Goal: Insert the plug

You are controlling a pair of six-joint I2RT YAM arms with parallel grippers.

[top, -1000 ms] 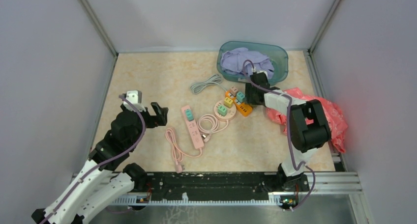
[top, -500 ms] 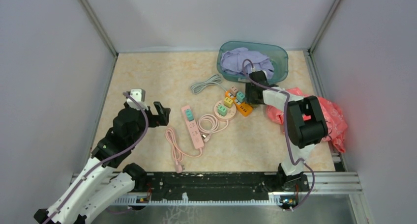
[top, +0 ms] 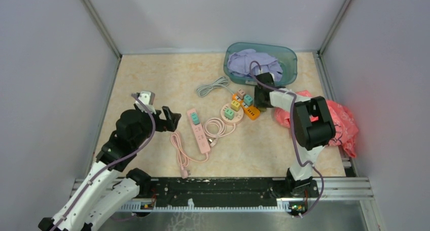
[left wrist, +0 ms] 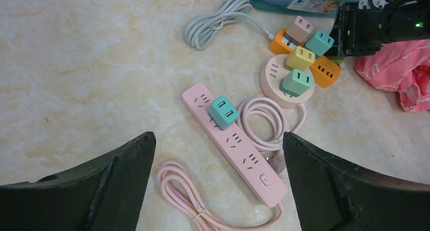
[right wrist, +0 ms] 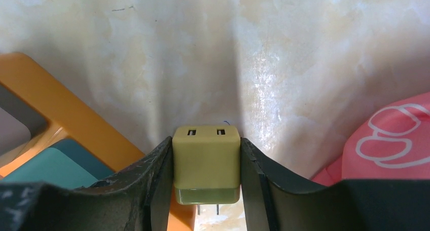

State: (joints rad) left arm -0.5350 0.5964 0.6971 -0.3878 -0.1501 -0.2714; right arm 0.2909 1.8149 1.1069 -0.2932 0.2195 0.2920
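From above, the left claw [top: 171, 118] hangs wide open, just left of the pink power strip [top: 199, 130]. The right claw [top: 259, 97] is down at the orange strip [top: 251, 112], and the plug is hidden beneath it. At the back of the counter [top: 147, 74], a teal bin [top: 290, 56] holds a crumpled lavender cloth [top: 251, 61]. A pink bag [top: 345, 122] lies near the right arm.

The left wrist view shows spread fingers framing the pink strip, which carries one teal adapter [left wrist: 223, 112]. A round hub [left wrist: 276, 86] carries two more cubes, and a white coiled cable [left wrist: 213, 26] lies beyond.

In the right wrist view, the olive plug [right wrist: 206, 162] sits pinched between both fingers [right wrist: 152, 185], its prongs pointing away from the camera, just beside the orange strip. It looks like a light, rigid plastic cube with smooth, possibly slippery faces. The flat opposite sides are the place to hold it, keeping it square so the prongs line up.
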